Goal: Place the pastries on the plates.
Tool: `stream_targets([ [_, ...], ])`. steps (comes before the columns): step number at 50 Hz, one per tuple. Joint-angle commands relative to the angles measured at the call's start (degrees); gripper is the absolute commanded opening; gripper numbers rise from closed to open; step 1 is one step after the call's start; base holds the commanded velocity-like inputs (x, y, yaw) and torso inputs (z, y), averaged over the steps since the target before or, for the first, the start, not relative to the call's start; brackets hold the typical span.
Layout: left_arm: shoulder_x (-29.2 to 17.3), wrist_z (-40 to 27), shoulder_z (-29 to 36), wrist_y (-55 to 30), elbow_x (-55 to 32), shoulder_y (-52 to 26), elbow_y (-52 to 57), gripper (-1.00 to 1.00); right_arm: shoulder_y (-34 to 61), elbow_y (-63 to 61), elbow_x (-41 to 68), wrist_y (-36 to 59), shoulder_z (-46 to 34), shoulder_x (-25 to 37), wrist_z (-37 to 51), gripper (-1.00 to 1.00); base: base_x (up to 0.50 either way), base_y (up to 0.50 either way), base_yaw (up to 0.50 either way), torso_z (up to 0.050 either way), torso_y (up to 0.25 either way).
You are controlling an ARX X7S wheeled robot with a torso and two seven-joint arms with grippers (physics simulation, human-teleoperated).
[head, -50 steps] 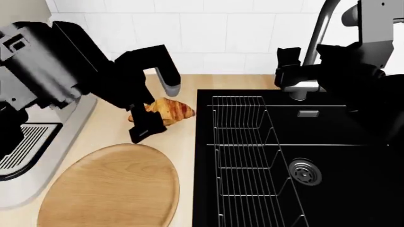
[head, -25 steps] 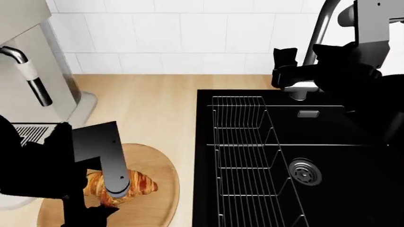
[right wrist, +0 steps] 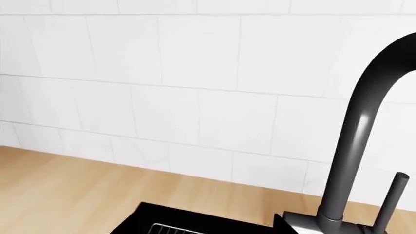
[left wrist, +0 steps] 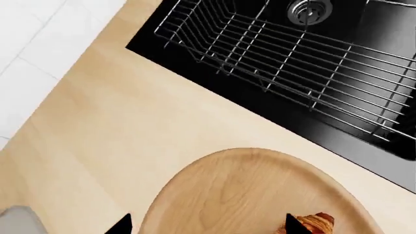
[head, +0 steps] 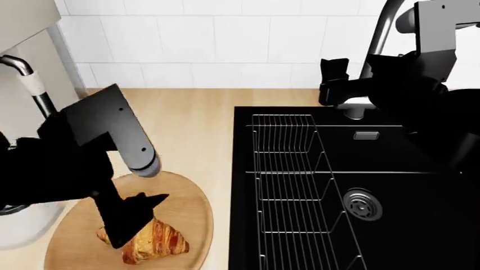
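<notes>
The larger plump croissant [head: 156,243] lies on the oval light-wood plate [head: 188,205] at the front left of the counter. My left gripper [head: 135,218] hangs just above it, open and empty, its fingers spread wide. In the left wrist view the plate [left wrist: 254,190] fills the lower part and a bit of the croissant [left wrist: 320,222] shows beside one fingertip [left wrist: 293,227]. My right gripper [head: 336,79] is held high by the faucet, open and empty; the faucet shows in its wrist view. The small croissant and the white plate are out of view.
A coffee machine [head: 30,84] stands at the left, close to my left arm. A black sink [head: 420,225] with a wire rack [head: 293,185] and a drain [head: 362,203] takes up the right. A dark faucet [head: 379,34] rises behind it, before a white tiled wall.
My left gripper carried the croissant from the counter by the coffee machine to the wood plate, let it go and rose a little. The right arm barely moved.
</notes>
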Motion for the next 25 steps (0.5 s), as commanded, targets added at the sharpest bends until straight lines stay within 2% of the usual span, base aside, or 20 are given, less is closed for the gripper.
stream_targets([
  [1, 1.34, -20.89, -1.79, 16.02, -5.46, 4.4, -9.95, 1.0, -0.39, -0.46, 0.26, -0.96, 0.29, 0.13, -0.28, 1.0, 0.0, 0.0, 0.0, 0.0, 0.0],
  [3, 1.21, -23.87, -2.32, 18.54, -4.48, 5.0, -12.09, 1.0, 0.11, -0.24, -0.05, -0.95, -0.17, 0.14, -0.51, 1.0, 0.0, 0.0, 0.0, 0.0, 0.0],
  [5, 4.45, -24.42, -2.7, 22.39, -0.36, 6.13, -14.73, 1.0, 0.64, -0.82, 0.05, -0.62, -0.35, -0.09, 0.19, 1.0, 0.0, 0.0, 0.0, 0.0, 0.0],
  [6, 8.07, -27.18, -2.6, 23.6, 2.7, 4.62, -20.64, 1.0, 2.14, -1.35, 0.43, 0.14, -0.42, -0.34, 1.04, 1.0, 0.0, 0.0, 0.0, 0.0, 0.0],
  [10, 10.87, -28.74, -4.74, 28.18, 2.03, 5.55, -23.55, 1.0, 3.18, -3.55, 2.52, 2.09, 0.02, -0.94, 3.64, 1.0, 0.0, 0.0, 0.0, 0.0, 0.0],
  [13, 11.35, -30.08, -5.69, 29.88, 1.51, 5.93, -24.71, 1.0, 6.09, -3.21, 3.74, 3.58, 0.29, -1.57, 5.11, 1.0, 0.0, 0.0, 0.0, 0.0, 0.0],
  [19, 12.77, -28.79, -5.63, 29.6, 2.65, 4.56, -27.52, 1.0, 8.17, -6.25, 12.83, 9.68, 2.85, -3.83, 14.73, 1.0, 0.0, 0.0, 0.0, 0.0, 0.0],
  [24, 12.81, -28.64, -6.15, 28.66, 2.58, 2.46, -27.73, 1.0, 13.41, -7.56, 22.99, 14.19, 4.16, -4.79, 24.88, 1.0, 0.0, 0.0, 0.0, 0.0, 0.0],
  [25, 12.6, -28.87, -6.28, 28.38, 2.11, 2.29, -27.05, 1.0, 14.12, -7.32, 22.68, 14.01, 4.15, -4.59, 24.71, 1.0, 0.0, 0.0, 0.0, 0.0, 0.0],
])
